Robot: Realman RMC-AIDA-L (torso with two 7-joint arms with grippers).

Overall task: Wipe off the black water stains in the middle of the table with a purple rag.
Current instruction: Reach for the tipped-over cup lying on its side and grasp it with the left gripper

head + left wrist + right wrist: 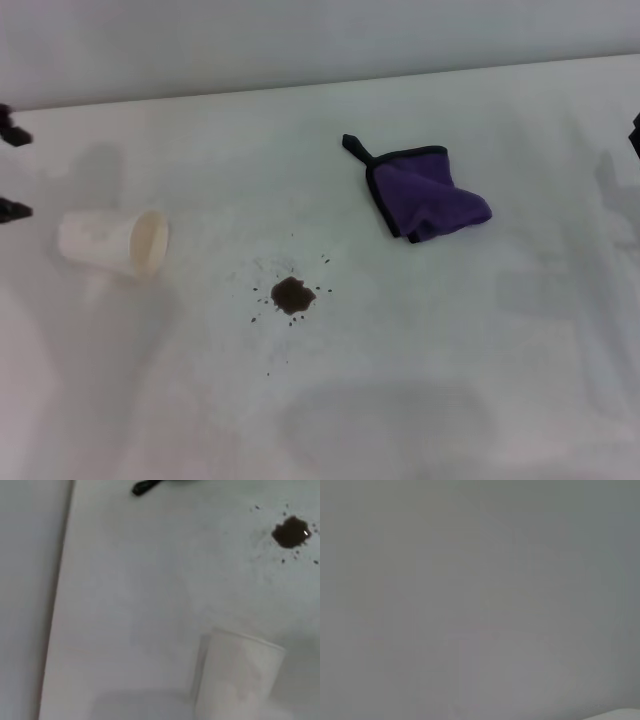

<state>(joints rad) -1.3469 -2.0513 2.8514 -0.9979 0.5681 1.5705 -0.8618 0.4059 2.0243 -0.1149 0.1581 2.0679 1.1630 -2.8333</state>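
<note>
Purple rag (428, 192) untouched, far from both grippers; left gripper (12, 168) cut off, fingers apart; right gripper (635, 135) barely visible, state unclear.

Inspector A: Colour of the tabletop (480, 330)?

Inspector B: Plain white, no pattern. The wall behind it reads pale grey.

Inspector A: The purple rag (430, 192)?

Inspector B: Solid purple cloth, black stitched edging, black corner loop.

Inspector A: The black water stains (292, 295)?

Inspector B: One dark brown-black blot, ringed by scattered tiny dark specks on the white.

Inspector A: The paper cup (112, 242)?

Inspector B: White outside, a cream tint at its mouth, unprinted.

Inspector A: Visible gripper parts?

Inspector B: Black, at both edges of the head view.
</note>
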